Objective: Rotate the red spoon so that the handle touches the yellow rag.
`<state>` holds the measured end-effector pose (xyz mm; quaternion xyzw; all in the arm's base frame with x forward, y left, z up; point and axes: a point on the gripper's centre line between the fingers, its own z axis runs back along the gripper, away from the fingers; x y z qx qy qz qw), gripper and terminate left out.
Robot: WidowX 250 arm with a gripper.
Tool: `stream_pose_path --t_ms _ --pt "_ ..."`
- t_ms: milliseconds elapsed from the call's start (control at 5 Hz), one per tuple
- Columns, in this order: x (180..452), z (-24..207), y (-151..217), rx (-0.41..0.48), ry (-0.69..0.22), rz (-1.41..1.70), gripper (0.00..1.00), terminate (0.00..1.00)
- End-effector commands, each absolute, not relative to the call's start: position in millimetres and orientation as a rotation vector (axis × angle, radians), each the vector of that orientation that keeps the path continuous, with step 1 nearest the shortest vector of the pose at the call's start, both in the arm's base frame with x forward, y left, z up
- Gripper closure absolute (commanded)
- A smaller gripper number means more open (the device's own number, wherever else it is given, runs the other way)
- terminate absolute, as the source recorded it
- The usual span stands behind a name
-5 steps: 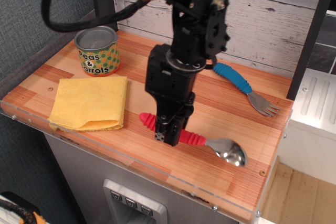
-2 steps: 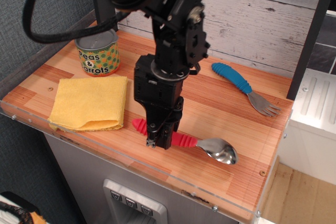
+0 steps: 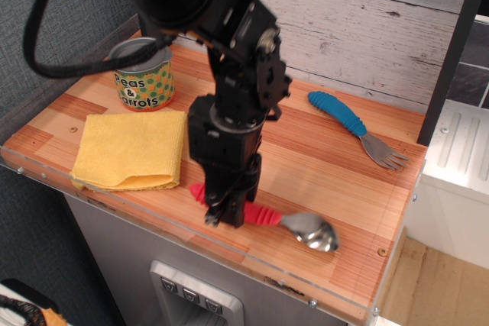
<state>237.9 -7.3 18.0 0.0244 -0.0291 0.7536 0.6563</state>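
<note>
A black robot arm reached down over a wooden counter (image 3: 321, 158). Its end effector (image 3: 226, 213) sat low over the red spoon (image 3: 263, 215), apparently pinching the handle (image 3: 260, 214) near its middle, likely so the spoon could be pivoted. The spoon lay near the counter's front edge, its metal bowl pointing toward 4 o'clock and the handle's rounded end toward 10 o'clock. That end was near the yellow rag (image 3: 130, 149) but not yet touching it. The folded rag lay at 9 o'clock from the spoon. A peas-and-carrots can (image 3: 141, 74) stood behind the rag, and a blue-handled fork (image 3: 355, 127) lay well apart at 2 o'clock.
</note>
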Motion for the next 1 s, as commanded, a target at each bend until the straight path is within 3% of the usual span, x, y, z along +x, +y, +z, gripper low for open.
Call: stream_pose_path --t_ms 0,200,400,800 --pt "253 22 -17 0.023 -0.084 1.718 1.00 0.00" --pt "253 20 -17 0.022 -0.078 1.703 1.00 0.00" --pt "253 24 -16 0.011 -0.071 1.688 0.00 0.00" --pt "256 40 -15 0.000 -0.103 1.659 0.00 0.00"
